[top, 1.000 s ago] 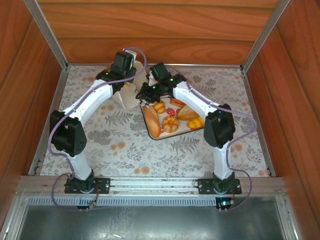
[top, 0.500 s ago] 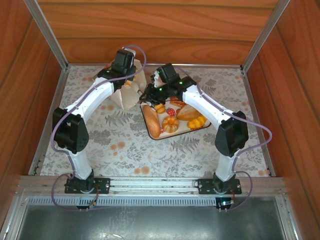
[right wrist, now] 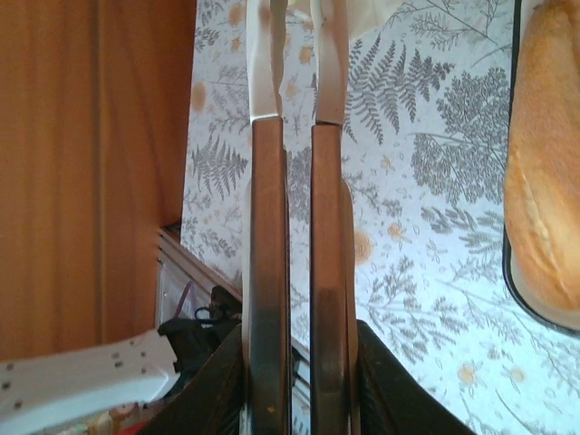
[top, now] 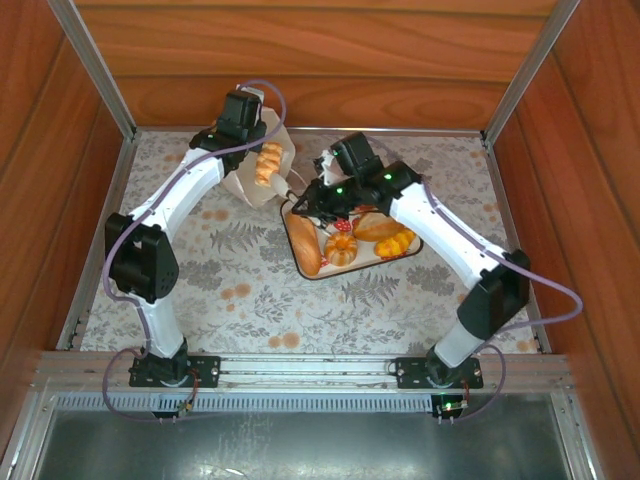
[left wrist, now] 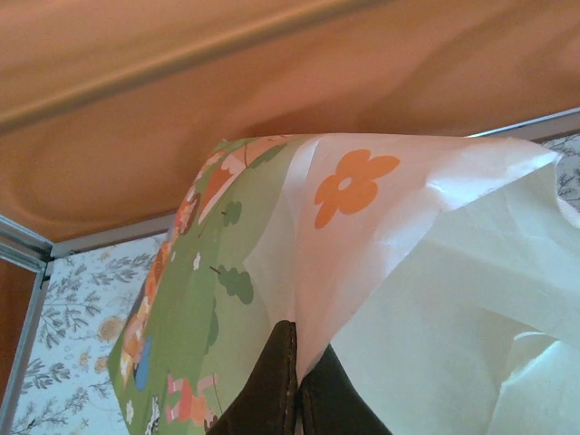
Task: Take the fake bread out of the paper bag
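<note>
Left gripper (left wrist: 294, 381), clamped on the paper bag (top: 262, 172), tilts its mouth toward the tray (top: 300, 258), twisted roll (top: 268, 162) inside.

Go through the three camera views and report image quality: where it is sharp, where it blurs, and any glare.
Top external: even light, sharp throughout; soft shadows under the arms, no strong glare on the tray. Left wrist: the paper bag sits very close, slightly soft, bright at the right; wood behind is blurred. Right wrist: the fingers are close and soft-edged, the baguette and tablecloth fairly sharp.
</note>
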